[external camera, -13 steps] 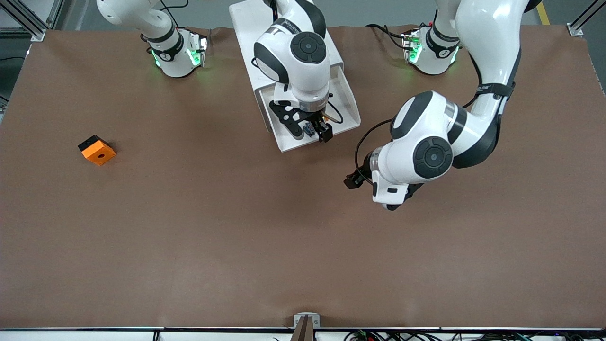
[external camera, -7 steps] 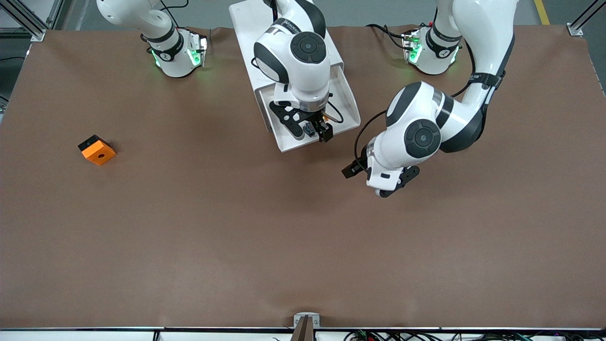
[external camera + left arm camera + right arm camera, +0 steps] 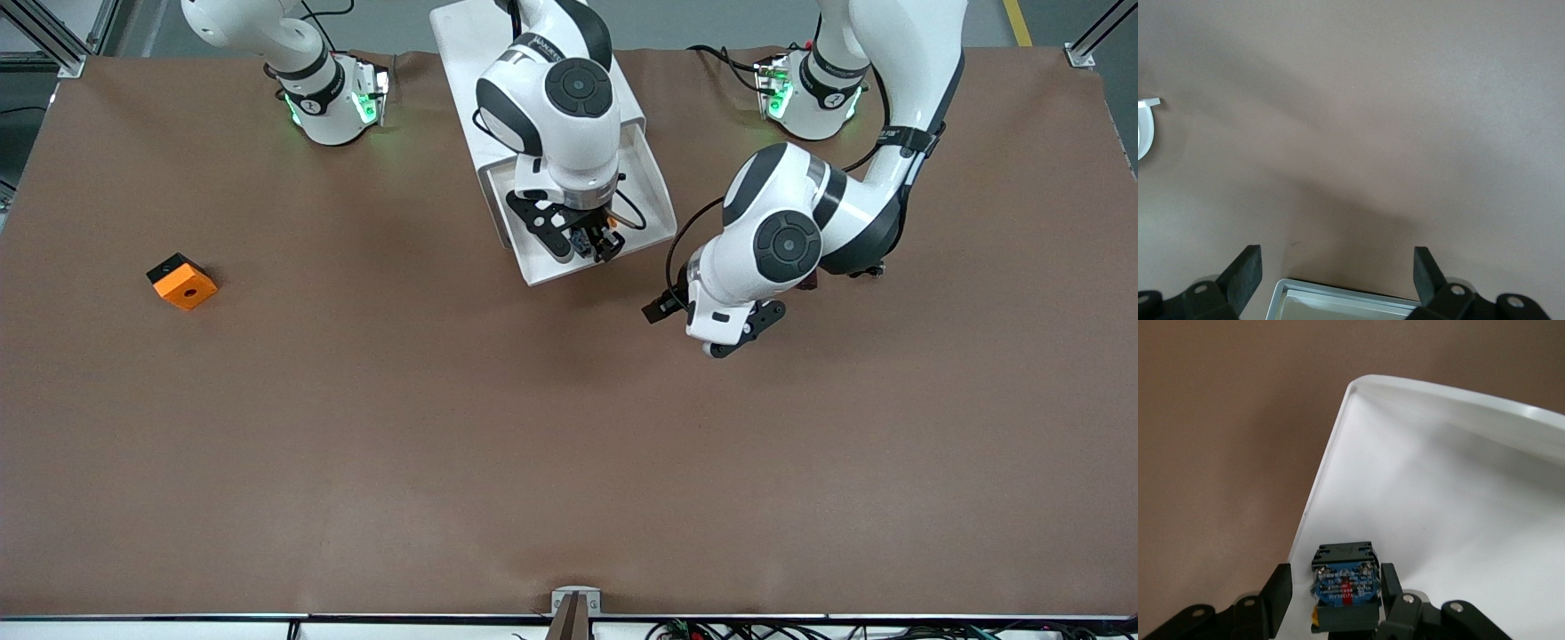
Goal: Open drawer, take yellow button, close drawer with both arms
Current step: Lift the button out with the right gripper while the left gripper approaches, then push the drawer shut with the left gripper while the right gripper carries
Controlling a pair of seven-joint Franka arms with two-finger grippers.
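Observation:
The drawer (image 3: pixel 652 197) stands pulled out of the white cabinet (image 3: pixel 467 53); its white floor also shows in the right wrist view (image 3: pixel 1438 487). The button (image 3: pixel 1343 583), blue and black with a yellow cap, lies in the drawer's front corner and shows in the front view (image 3: pixel 581 242). My right gripper (image 3: pixel 1336 579) is down in the drawer (image 3: pixel 594 246), open, its fingers (image 3: pixel 1279 593) on either side of the button. One finger touches the button and a narrow gap shows at the other. My left gripper (image 3: pixel 662 316) hangs wide open and empty (image 3: pixel 1337 273) over bare table beside the drawer's front.
An orange block with a black hole (image 3: pixel 182 282) lies toward the right arm's end of the table. A white curved piece (image 3: pixel 1145 127) lies on the table, and small dark parts (image 3: pixel 811 284) peek out from under the left forearm.
My left arm has drawn in toward the drawer, away from the front camera. My right gripper has stayed in the drawer and its fingers have drawn closer around the button.

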